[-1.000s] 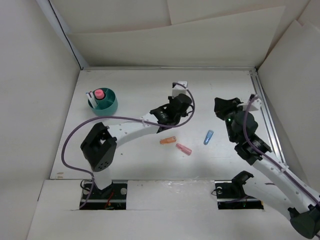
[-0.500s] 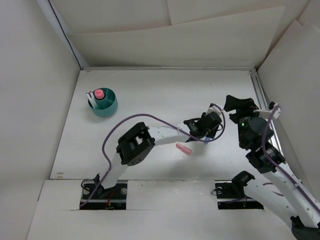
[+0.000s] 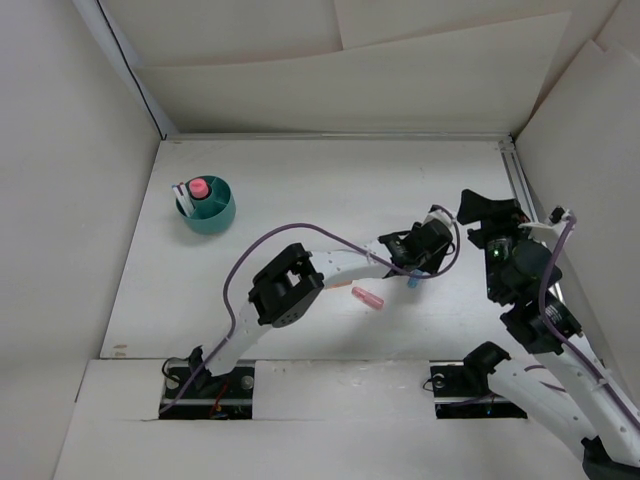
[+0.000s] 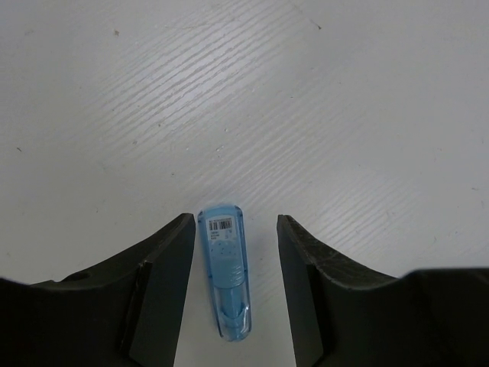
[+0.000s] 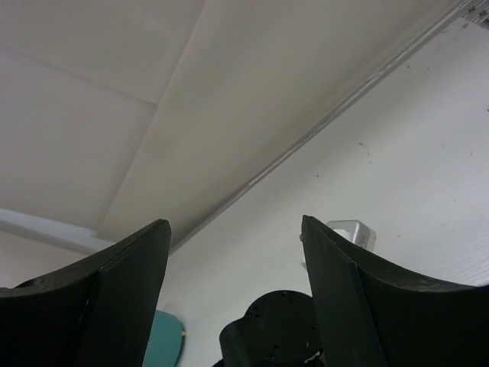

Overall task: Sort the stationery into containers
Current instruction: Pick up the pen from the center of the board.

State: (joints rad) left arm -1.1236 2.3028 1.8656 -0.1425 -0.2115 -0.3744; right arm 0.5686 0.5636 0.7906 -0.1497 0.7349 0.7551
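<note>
The table (image 3: 300,180) is white, with white walls all around it. A round teal cup (image 3: 222,215) stands far back on the left side. A pink piece (image 3: 199,187) and a thin white pen (image 3: 181,192) stand in it. The left arm reaches far across to the right. Its left tool (image 4: 234,219) is partly open and points down at the table. A light-blue piece (image 4: 226,275) lies flat between the two fingers (there is a little gap on each side, so it is not held). A pink stub (image 3: 367,297) lies on the table near it, to the left. The right tool (image 5: 233,229) is up in the air, wide open, with nothing in it.
</note>
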